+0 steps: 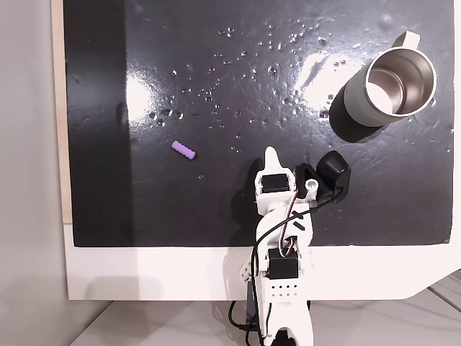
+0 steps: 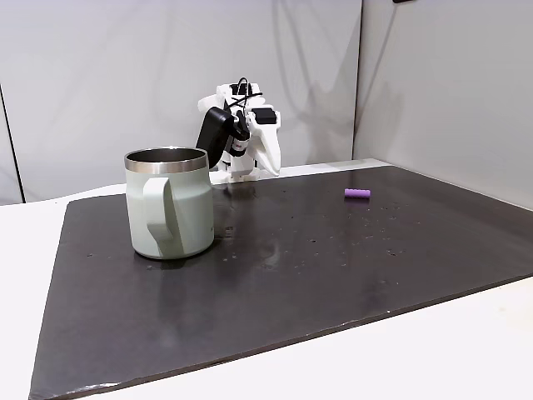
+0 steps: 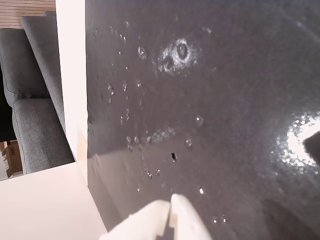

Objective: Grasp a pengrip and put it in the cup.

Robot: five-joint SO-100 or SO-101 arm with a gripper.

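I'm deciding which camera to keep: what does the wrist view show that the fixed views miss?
The wrist view alone has the grey sofa beside the table and the gripper tips seen close, shut. The fixed views alone have the purple pengrip and the cup, standing far apart. Both share the dark mat with its speckles.

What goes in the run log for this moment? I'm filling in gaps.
phase: pre-grasp | gripper: shut, holding nothing | pengrip: lying on mat, apart from arm | cup: upright, looks empty
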